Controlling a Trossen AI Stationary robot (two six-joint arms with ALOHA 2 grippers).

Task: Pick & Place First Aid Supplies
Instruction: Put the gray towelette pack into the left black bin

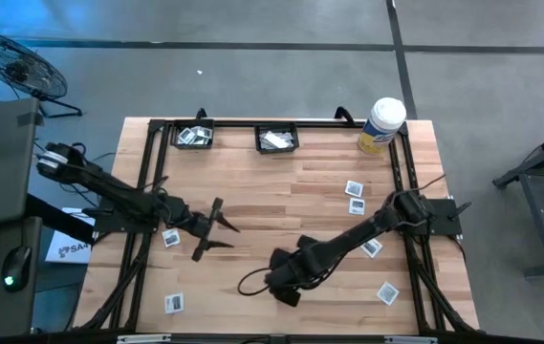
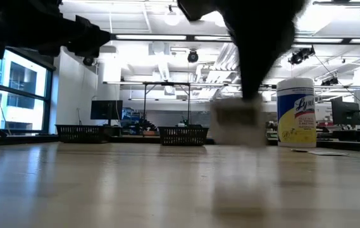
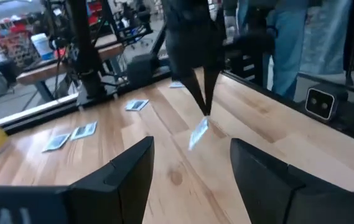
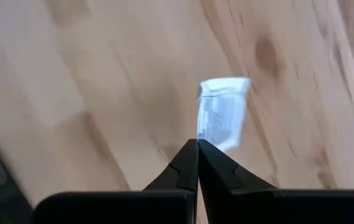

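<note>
Two black mesh baskets at far table edge, left basket (image 1: 194,135) and middle basket (image 1: 277,139), already holding a few white flat packets each; so partly done, judging by contents. Roughly six small white square packets with dark printed centres left loose on light wooden tabletop (image 1: 252,191): one by left arm (image 1: 170,238), one near front-left edge (image 1: 175,303), two right of centre (image 1: 354,188) (image 1: 357,205), one under right arm's forearm (image 1: 372,247), one front-right (image 1: 387,291). Right gripper (image 4: 197,144) low over front-centre of table, fingers pressed together, pinching one small white packet with fine print (image 4: 222,114) by its edge, packet lifted just off the wood per left wrist view (image 3: 198,132). Left gripper (image 1: 216,229) hovering left of centre, fingers spread, holding nothing. Large white wipes tub with yellow label (image 1: 381,125) standing at far-right corner, not part of job. Current step likely handover to left gripper; most loose packets remaining after that.
</note>
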